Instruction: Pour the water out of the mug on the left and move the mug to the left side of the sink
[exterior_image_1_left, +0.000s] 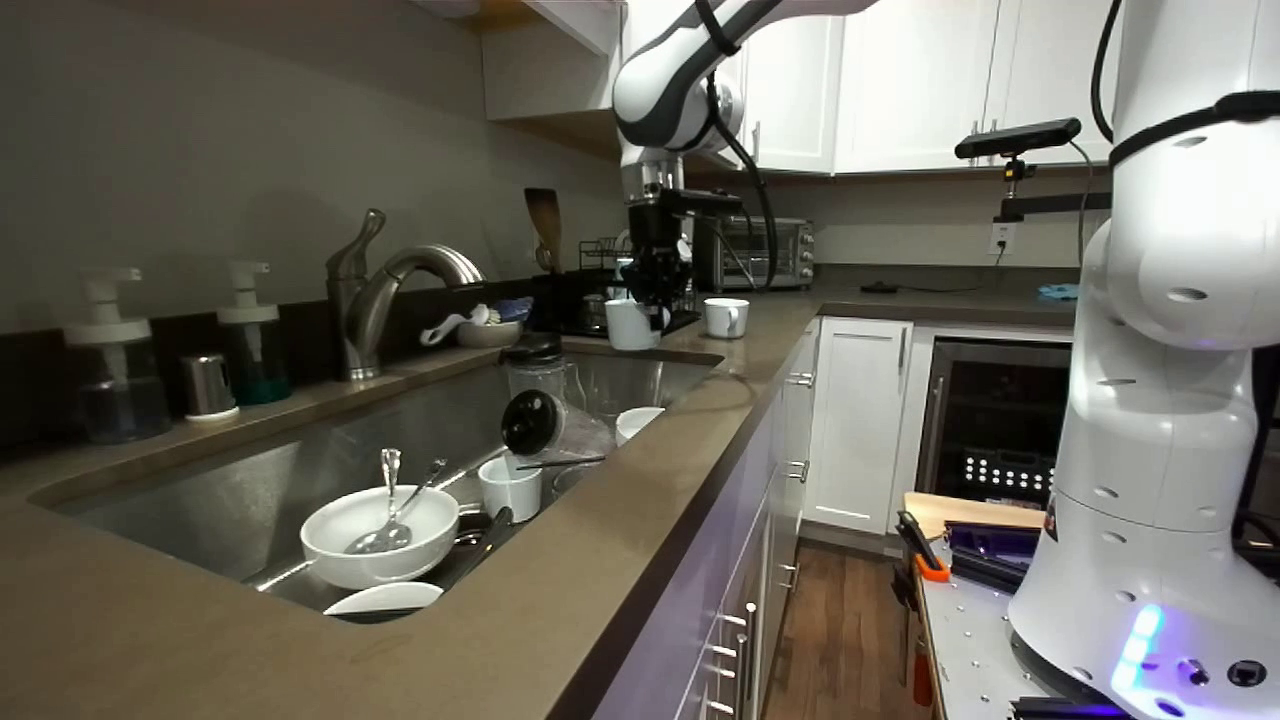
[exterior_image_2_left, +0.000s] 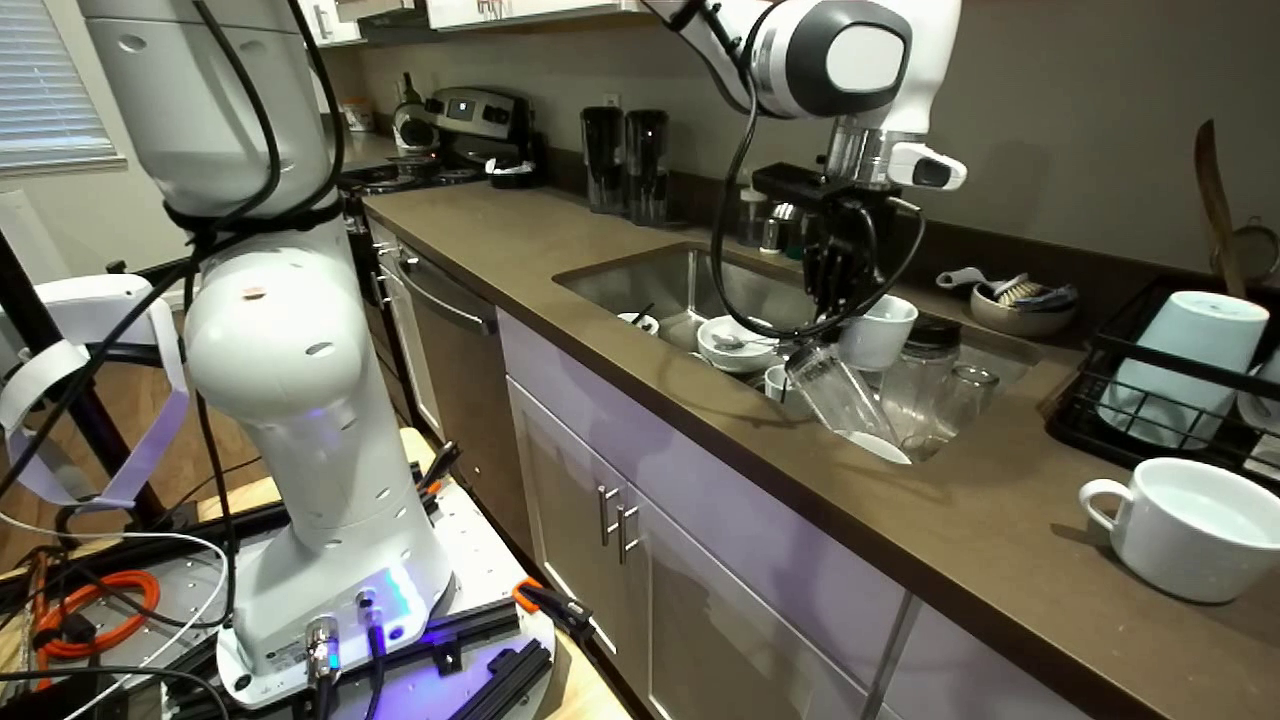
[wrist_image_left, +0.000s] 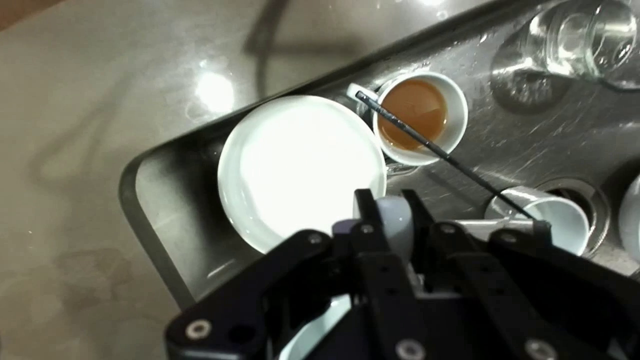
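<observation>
The glossy white mug (exterior_image_1_left: 630, 326) is held above the far end of the sink; it also shows in an exterior view (exterior_image_2_left: 880, 335). It looks roughly upright, its inside mostly hidden. My gripper (exterior_image_1_left: 660, 295), also in an exterior view (exterior_image_2_left: 838, 305), is shut on the mug's handle. In the wrist view the handle sits between the fingertips (wrist_image_left: 389, 202), and a strip of the mug's rim (wrist_image_left: 320, 325) shows below left. The steel sink (exterior_image_1_left: 240, 525) is in both exterior views (exterior_image_2_left: 665, 285), with its chrome faucet (exterior_image_1_left: 370, 310).
A second white mug (exterior_image_2_left: 1195, 530) stands on the counter near the dish rack (exterior_image_2_left: 1130, 390). The sink holds clear jars (exterior_image_2_left: 840, 385), white bowls (exterior_image_1_left: 375, 545), a white dish (wrist_image_left: 300, 170), a mug of brown liquid (wrist_image_left: 415, 112) and a dark thin utensil (wrist_image_left: 460, 167).
</observation>
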